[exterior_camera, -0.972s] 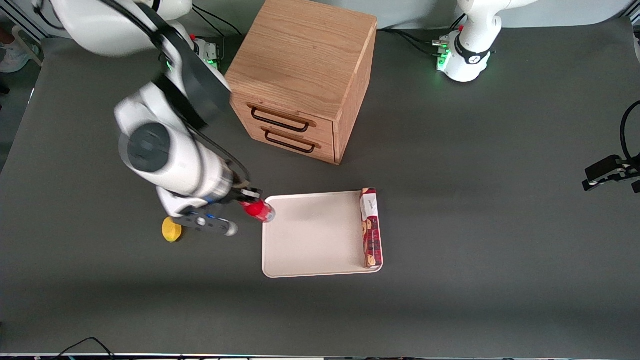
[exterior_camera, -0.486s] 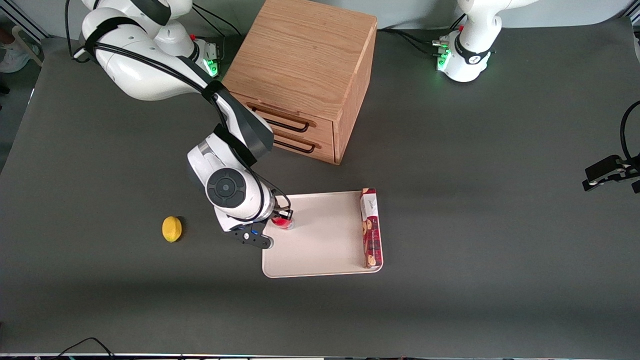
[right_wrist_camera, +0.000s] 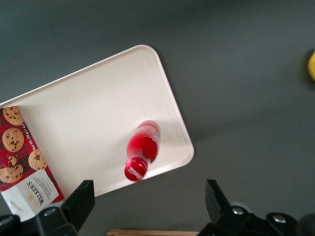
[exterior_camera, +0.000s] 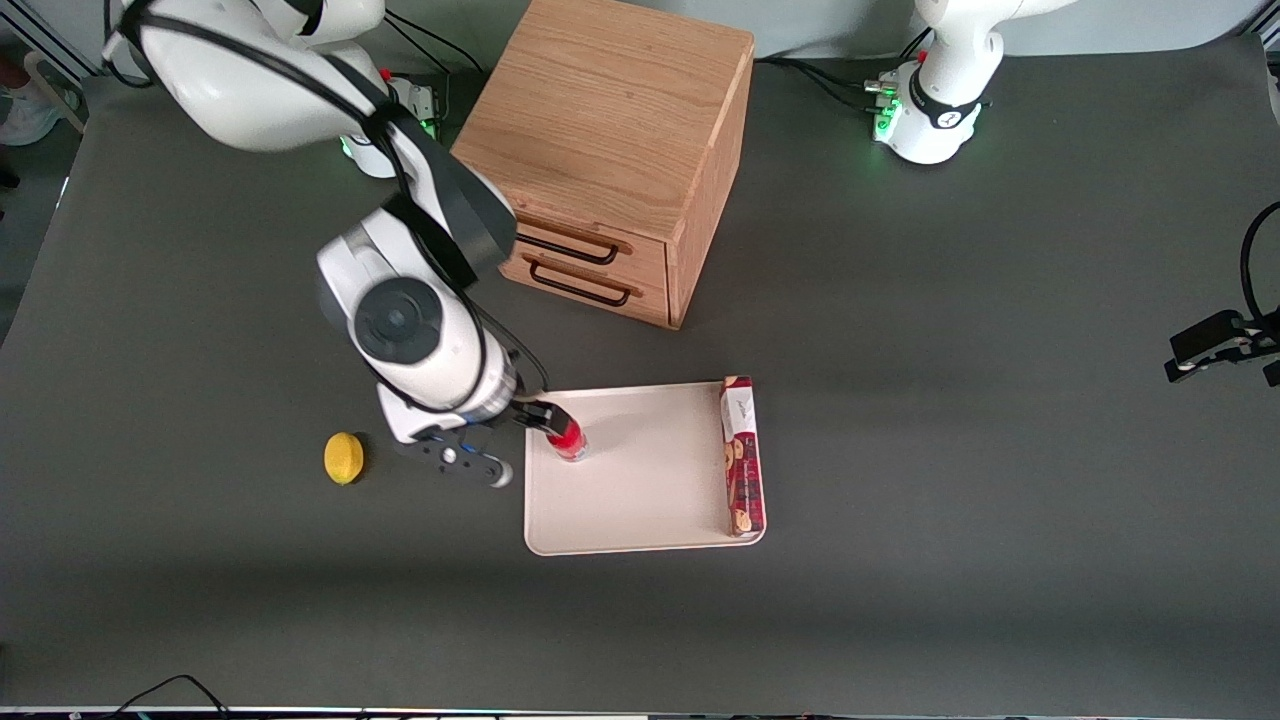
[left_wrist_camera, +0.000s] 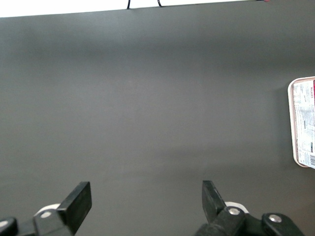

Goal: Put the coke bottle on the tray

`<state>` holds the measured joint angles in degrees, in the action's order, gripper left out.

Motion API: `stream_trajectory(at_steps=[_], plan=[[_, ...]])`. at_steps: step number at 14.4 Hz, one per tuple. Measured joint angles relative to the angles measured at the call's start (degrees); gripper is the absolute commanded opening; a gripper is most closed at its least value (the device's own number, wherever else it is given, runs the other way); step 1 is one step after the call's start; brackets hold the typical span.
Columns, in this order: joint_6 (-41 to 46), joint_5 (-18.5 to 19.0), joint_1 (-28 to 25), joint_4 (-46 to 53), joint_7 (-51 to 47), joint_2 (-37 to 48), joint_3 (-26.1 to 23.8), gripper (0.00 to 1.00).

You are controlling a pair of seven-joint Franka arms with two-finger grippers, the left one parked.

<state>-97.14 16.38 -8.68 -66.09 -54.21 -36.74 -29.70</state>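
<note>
The coke bottle [exterior_camera: 568, 440] is small and red, and it stands upright on the cream-white tray [exterior_camera: 640, 500], close to the tray corner nearest the working arm and the cabinet. In the right wrist view I look down on its red cap and body [right_wrist_camera: 141, 150] on the tray [right_wrist_camera: 88, 113]. My right gripper [exterior_camera: 535, 415] hovers above the tray's edge beside the bottle. It [right_wrist_camera: 147, 201] is open wide, nothing sits between its fingers, and the bottle is free of them.
A long red cookie box [exterior_camera: 742, 455] lies on the tray along its edge toward the parked arm. A yellow lemon [exterior_camera: 344, 458] rests on the table toward the working arm's end. The wooden drawer cabinet [exterior_camera: 610, 150] stands farther from the front camera than the tray.
One second ago the gripper carried the bottle tilted at the tray's corner. It then set it upright on the tray and let go.
</note>
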Motion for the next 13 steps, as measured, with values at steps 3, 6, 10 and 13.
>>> stream_trajectory(at_steps=[3,6,10,13], plan=[[10.1,-0.1,3.5,1.6,9.4,9.1,0.0,1.0],[19.2,-4.7,7.3,1.7,21.7,18.1,4.3,1.0],[24.4,-10.8,8.4,-3.6,36.3,26.7,18.2,1.0],[14.1,-11.2,8.6,-18.3,38.1,30.6,22.0,1.0]])
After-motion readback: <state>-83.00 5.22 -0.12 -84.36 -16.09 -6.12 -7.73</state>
